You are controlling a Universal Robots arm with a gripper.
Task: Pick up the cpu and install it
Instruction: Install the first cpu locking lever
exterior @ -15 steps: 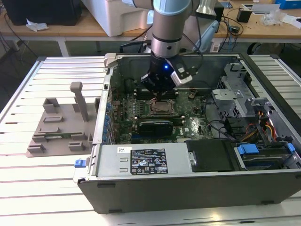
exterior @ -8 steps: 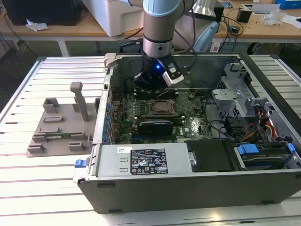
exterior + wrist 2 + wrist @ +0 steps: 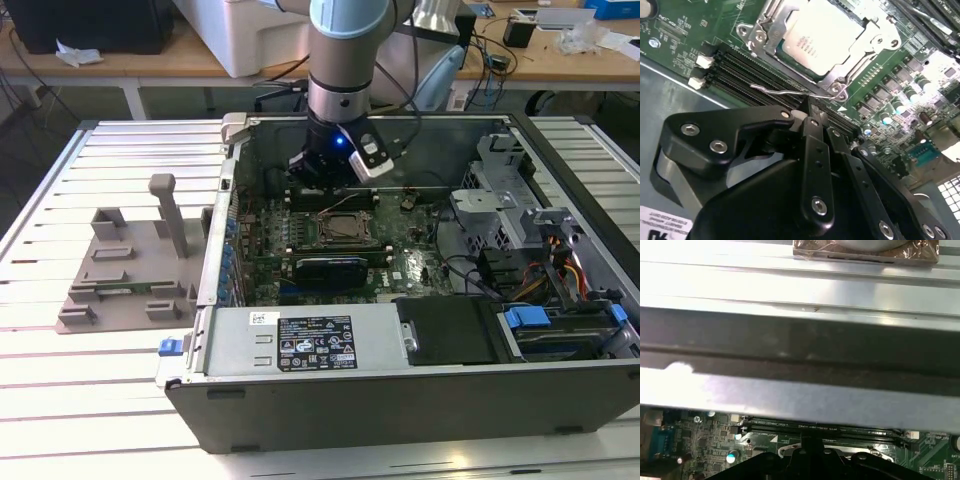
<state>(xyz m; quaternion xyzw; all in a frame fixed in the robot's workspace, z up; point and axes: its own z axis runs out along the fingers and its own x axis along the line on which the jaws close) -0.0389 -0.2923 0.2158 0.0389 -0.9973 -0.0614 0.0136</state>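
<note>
The cpu (image 3: 826,34), a silvery square chip, lies in the silvery metal-framed socket (image 3: 852,65) on the green motherboard (image 3: 685,30); in the exterior view the cpu (image 3: 343,229) sits mid-board inside the open computer case. My gripper (image 3: 807,109) hangs just beside the socket, over the memory slots (image 3: 735,67), with its black fingers (image 3: 814,135) closed together. The fingertips end right at the thin wire socket lever (image 3: 782,92); whether they touch it I cannot tell. In the exterior view the gripper (image 3: 322,188) stands just behind the socket.
The grey case wall (image 3: 800,340) rises close behind the gripper. A grey plastic fixture tray (image 3: 125,275) with upright posts stands outside the case on the exterior view's left. A power supply (image 3: 310,340), drive cage (image 3: 500,190) and cables (image 3: 560,270) crowd the case.
</note>
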